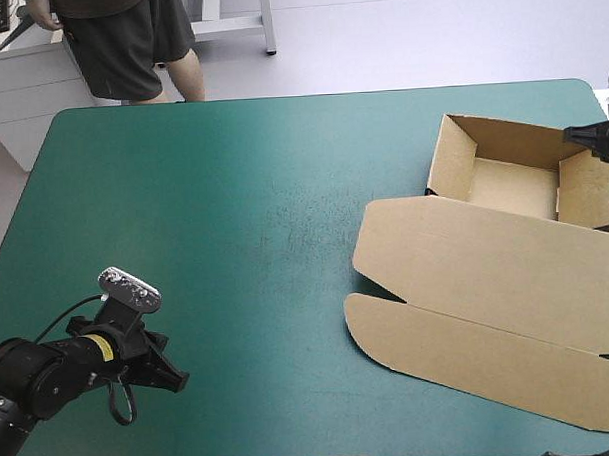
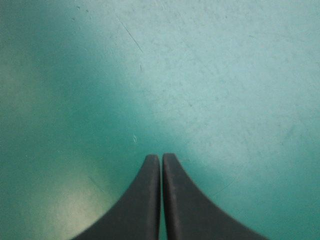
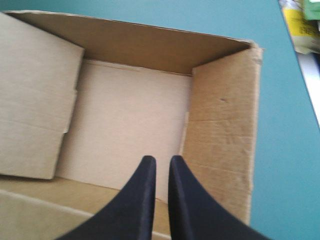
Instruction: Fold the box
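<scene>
**Tray formed, lid flat: seating the walls**

The box (image 1: 486,267) is found at the counter's (image 1: 234,210) right side. Its tray (image 1: 452,158) stands near the far right corner with all four walls raised. Its lid (image 1: 505,251) lies flat on the teal-green cover toward the near edge.

The right claw (image 3: 162,161) is held over the tray's floor, just inside the wall nearest the right edge. Its black fingers are drawn almost together and nothing is gripped. The left claw (image 2: 161,157) is pressed closed and empty over bare cover near the near left corner, well apart from the box.

The step in hand is judged to be the seating of the tucked walls. It is probably done best with the claw kept narrow, so that it fits inside the tray. Pressure is best directed down and into the wall's fold. A sideways push should be avoided, since the tray sits close to the right edge.

The tray's mouth is turned upward. The whole sheet is laid from far to near, with the rounded tuck flap (image 1: 469,367) nearest the near edge. The lid's long sides are run roughly along that edge, slanted down toward the near right corner.
</scene>
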`<state>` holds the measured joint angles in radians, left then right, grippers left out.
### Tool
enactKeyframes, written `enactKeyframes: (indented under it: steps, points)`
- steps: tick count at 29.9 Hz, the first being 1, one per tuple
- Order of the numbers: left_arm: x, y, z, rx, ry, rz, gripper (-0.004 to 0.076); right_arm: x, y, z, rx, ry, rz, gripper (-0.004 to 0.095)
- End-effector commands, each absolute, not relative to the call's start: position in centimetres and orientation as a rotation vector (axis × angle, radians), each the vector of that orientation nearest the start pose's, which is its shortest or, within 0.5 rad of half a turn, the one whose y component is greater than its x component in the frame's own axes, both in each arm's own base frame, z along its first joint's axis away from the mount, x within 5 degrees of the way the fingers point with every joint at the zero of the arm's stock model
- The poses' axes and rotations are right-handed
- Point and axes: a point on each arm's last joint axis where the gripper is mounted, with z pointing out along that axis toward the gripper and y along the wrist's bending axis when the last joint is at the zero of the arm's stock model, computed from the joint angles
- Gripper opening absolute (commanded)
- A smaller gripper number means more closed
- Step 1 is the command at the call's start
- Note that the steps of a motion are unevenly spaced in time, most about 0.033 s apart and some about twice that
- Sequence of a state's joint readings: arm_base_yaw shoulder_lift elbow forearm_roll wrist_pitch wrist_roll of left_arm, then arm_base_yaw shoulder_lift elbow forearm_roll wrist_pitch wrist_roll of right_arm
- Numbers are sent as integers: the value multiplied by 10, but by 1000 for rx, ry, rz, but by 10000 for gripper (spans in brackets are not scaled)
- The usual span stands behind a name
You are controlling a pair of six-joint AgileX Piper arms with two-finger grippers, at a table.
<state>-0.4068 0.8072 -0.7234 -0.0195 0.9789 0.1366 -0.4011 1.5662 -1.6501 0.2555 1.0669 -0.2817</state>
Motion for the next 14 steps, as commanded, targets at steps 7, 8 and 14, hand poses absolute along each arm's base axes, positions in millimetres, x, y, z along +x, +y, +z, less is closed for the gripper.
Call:
enactKeyframes:
  steps: [7, 8, 14]
  points:
    - [128, -57, 314, 646, 2361, -153, -8, 270, -58, 457, -44, 2244, 128, 1]
    - [128, -57, 314, 646, 2361, -153, -8, 266, -51, 458, -75, 2237, 130, 1]
    - [126, -59, 313, 638, 2377, -189, -8, 231, -18, 450, -208, 2225, 161, 2]
